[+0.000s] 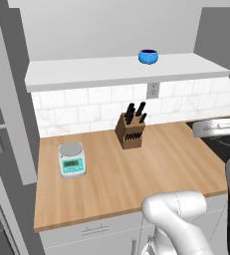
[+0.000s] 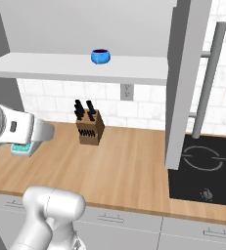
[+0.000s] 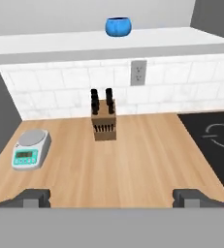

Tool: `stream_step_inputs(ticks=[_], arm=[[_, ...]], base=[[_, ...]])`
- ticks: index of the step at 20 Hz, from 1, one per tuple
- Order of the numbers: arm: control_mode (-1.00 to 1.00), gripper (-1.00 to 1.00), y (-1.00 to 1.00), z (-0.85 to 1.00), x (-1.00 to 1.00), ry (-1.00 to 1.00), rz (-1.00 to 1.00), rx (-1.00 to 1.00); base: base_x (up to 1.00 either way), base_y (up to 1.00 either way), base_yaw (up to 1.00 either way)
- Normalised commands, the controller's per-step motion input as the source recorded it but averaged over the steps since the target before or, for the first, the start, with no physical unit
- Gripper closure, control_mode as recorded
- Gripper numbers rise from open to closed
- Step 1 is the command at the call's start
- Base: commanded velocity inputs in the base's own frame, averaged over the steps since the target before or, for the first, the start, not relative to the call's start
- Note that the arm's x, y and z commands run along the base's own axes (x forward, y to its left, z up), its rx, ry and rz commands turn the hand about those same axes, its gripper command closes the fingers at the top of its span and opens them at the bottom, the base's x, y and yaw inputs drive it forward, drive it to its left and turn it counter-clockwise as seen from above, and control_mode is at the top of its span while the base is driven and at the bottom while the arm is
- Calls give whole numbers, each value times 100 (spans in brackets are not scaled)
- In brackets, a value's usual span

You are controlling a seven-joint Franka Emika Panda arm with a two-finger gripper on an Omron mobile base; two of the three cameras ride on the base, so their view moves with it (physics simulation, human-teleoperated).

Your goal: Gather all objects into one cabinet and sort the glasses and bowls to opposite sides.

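The wooden counter (image 1: 151, 169) is the biggest thing here, and the white shelf (image 1: 86, 72) of the open wall cabinet hangs above it. A grey cabinet door (image 2: 185, 83) with a long bar handle stands swung out on the right side. On the counter sit a knife block (image 3: 104, 123) near the tiled wall and a little kitchen scale (image 3: 31, 149) off to the left. The small blue bowl (image 3: 118, 26) sits alone on the shelf, above the knife block.

What could go wrong? The bowl is high up and round. If the arm reaches up too fast, it may bump the shelf edge or the open door. It may also push the bowl back so it rolls away.

The arm is bent low in front of the counter, with the hand looking across it toward the wall. The gripper (image 3: 111, 197) is wide open and holds nothing.
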Motion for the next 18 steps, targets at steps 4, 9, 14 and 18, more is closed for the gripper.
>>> stream_step_inputs(ticks=[4,9,14,18], arm=[[-100,-100,-15,48,14,-21,0,4],[-100,-100,0,59,49,-15,0,0],[-100,-100,0,32,45,-9,0,0],[-100,-100,0,9,54,-2,0,0]], base=[[0,0,0],[0,0,0],[0,0,0],[0,0,0]])
